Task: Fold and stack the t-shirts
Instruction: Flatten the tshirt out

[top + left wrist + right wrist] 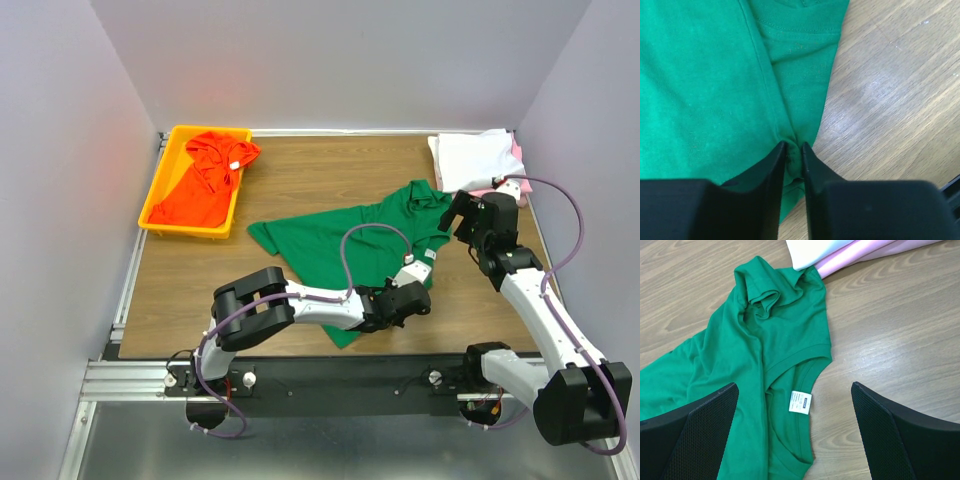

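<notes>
- The left fingers (771, 175) are nearly closed, pinching a small fold at the edge of the green shirt (705, 75), low against the wooden surface (890, 100).
- The right fingers (705, 430) stand wide apart with nothing between them. They hover over the green shirt's neck end, where a small white tag (800, 401) shows.
- The green shirt lies rumpled across the middle of the surface, with one bunched sleeve reaching toward the far right corner.
- In that corner a folded white shirt (810, 250) lies on a pink shirt (860, 252). The green sleeve comes right up to their edge.
- Far left, an orange shirt (200, 185) lies crumpled in a yellow tray (190, 230), well apart from both arms.
</notes>
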{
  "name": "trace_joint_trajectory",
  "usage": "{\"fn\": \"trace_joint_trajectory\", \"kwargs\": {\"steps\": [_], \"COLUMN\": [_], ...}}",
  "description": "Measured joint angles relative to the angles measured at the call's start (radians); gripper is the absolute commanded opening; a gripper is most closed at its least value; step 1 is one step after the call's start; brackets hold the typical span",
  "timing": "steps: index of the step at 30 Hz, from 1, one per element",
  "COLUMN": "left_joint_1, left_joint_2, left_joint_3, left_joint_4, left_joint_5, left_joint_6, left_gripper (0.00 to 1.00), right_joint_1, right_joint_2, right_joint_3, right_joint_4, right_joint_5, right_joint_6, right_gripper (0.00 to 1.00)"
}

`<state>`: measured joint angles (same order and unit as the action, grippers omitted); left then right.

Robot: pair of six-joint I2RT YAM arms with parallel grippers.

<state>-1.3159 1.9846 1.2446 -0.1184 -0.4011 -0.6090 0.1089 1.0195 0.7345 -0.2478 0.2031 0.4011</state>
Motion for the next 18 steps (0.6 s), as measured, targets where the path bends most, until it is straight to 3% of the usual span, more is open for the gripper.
{"fn": "trace_joint_trajectory", "kwargs": {"steps": [10, 18], "left_joint_1": [0.0, 0.034], "left_joint_2": [-0.04, -0.213], "left_joint_3": [-0.011, -0.082], "left_joint_4": [-0.03, -0.038], "left_joint_5": [-0.021, -0.043], "left_joint_6": [-0.009, -0.008], "left_gripper": [0.24, 0.24], "right_joint_1": [0.0, 0.0], "right_joint_2": [0.0, 0.008], "right_joint_3": [-0.003, -0.003], "right_joint_4": [0.0, 0.0], "right_joint_5": [-0.011, -0.03], "right_joint_6": [-0.001, -0.001], "right_gripper": [1.0, 1.0]}}
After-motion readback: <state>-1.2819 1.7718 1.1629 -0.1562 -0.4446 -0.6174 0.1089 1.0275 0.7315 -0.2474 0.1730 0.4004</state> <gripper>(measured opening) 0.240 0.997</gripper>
